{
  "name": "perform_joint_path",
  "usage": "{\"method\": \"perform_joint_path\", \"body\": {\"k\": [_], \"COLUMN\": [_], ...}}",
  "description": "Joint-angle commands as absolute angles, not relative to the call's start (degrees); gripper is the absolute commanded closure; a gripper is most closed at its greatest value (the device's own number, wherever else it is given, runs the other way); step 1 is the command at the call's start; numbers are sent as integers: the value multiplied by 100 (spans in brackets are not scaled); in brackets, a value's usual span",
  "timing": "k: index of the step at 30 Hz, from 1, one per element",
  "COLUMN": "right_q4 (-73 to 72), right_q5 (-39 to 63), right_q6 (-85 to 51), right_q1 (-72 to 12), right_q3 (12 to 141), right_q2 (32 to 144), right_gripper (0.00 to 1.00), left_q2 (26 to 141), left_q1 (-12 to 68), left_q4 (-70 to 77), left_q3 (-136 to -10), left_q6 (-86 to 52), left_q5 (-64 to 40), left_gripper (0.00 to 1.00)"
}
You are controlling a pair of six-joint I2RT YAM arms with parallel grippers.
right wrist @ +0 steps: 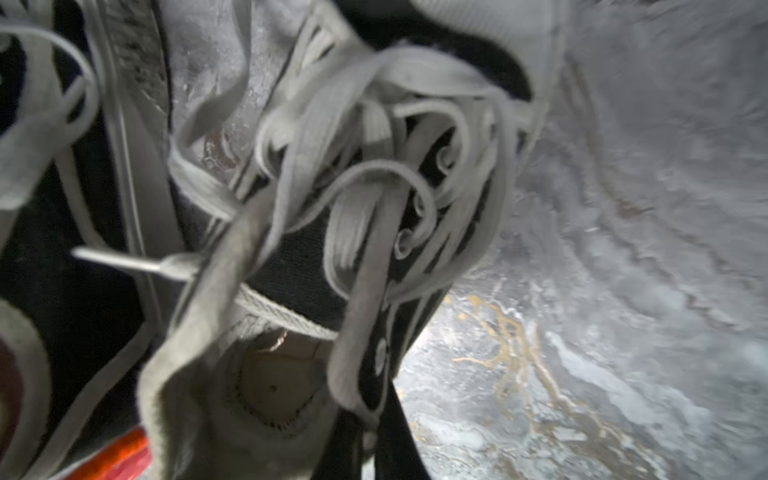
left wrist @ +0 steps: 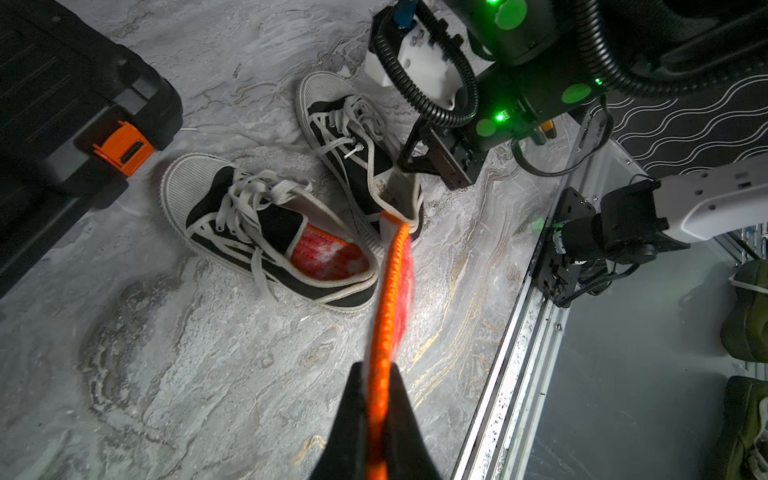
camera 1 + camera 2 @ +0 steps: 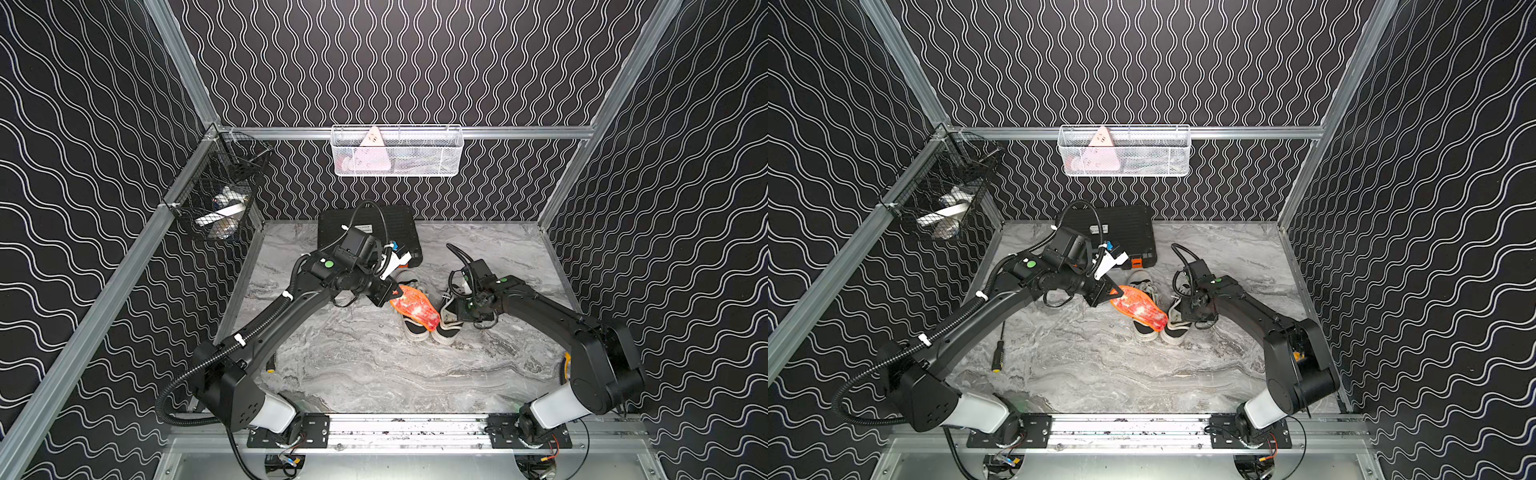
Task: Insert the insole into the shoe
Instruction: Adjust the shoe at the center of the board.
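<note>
- Orange-red fuzzy insole: airborne, long axis far-left to near-right, free tip near-right at right black canvas sneaker heel collar.
- Left gripper clamped on its far-left end.
- Right gripper pinches that sneaker's lace-side edge; white flat laces, ribbed rubber toe.

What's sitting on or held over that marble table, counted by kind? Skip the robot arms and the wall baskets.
Black sneaker: 2
Orange insole: 2 (one inside a sneaker, one pinched in the left gripper, at)
Black case: 1
Yellow-handled tool: 2
Total: 7
</note>
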State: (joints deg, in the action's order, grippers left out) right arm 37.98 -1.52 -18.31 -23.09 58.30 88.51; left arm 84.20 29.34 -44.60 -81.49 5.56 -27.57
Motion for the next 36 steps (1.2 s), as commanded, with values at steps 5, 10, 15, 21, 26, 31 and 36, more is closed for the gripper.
{"method": "perform_joint_path", "body": {"k": [5,10,15,21,26,31,36], "right_q4": [4246,4603,4417,3488,3094,3278,3187], "right_q5": [-635,-516,111,-17,-308,-544,-494], "right_q6": [-1792,-2254,-3550,-5946,-7264,-7862,-8161], "right_q1": [-1637,-1484,-1735,-1817,-1820,-1785,-1767], "right_q3": [5985,6621,6660,5828,5478,5562,5569], "right_q2": [8754,8760,8282,7955,7934,8275,8576], "right_gripper": [76,64,61,59,58,57,56], "left_q2": [8488,8521,8499,8560,8556,8449,8407], "left_q1": [2920,2920,2926,2919,2921,2914,2915], "left_q4": [-4531,-4492,-4414,-4389,-4400,-4409,-4388], "left_q3": [-8244,-8209,-8109,-8131,-8091,-8008,-7986], "left_q6": [545,510,518,536,579,610,606], "left_q5": [-2869,-2865,-2867,-2942,-2944,-2896,-2883], "left_gripper": [100,100,100,100,100,100,100]}}
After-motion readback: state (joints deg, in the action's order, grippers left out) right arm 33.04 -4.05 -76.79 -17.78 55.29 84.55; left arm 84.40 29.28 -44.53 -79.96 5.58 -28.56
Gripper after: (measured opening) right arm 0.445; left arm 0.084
